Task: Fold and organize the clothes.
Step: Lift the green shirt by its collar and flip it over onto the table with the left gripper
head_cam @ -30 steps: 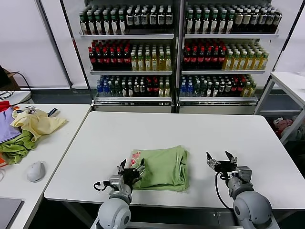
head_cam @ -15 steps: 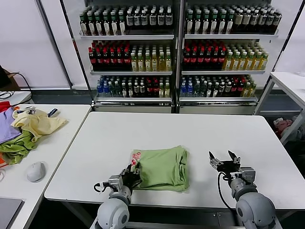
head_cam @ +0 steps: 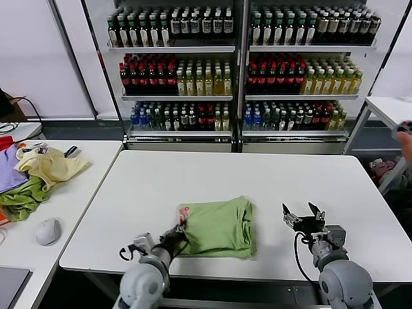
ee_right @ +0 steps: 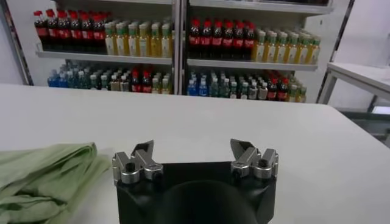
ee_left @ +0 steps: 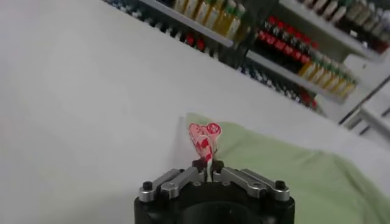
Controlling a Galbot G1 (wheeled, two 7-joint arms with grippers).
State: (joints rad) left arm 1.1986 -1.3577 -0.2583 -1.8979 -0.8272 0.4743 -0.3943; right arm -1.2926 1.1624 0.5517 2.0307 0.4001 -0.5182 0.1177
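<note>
The clothes, a light green polo shirt [head_cam: 219, 226], lie folded into a rough square on the white table [head_cam: 257, 174], near its front edge. A corner of it bearing the red-and-white print [head_cam: 183, 212] sticks up at its left side. My left gripper [head_cam: 175, 237] is low at the shirt's left edge. In the left wrist view that gripper [ee_left: 208, 165] is shut on the printed fabric [ee_left: 204, 135], which rises from between the jaws, with the green shirt [ee_left: 292, 170] beyond. My right gripper [head_cam: 304, 215] stands open and empty to the right of the shirt, apart from it; the right wrist view shows this gripper [ee_right: 192, 146] beside the shirt's edge [ee_right: 42, 176].
A side table [head_cam: 90, 154] on the left carries a pale yellow garment [head_cam: 48, 164], a darker green cloth [head_cam: 22, 196], purple cloth [head_cam: 8, 175] and a mouse [head_cam: 48, 230]. Bottle shelves [head_cam: 238, 71] stand behind the work table. Another table [head_cam: 393, 109] is at the far right.
My left gripper has gone from open to shut on the shirt's printed corner and has drawn back a little toward the front left. The right gripper stays open in place.
</note>
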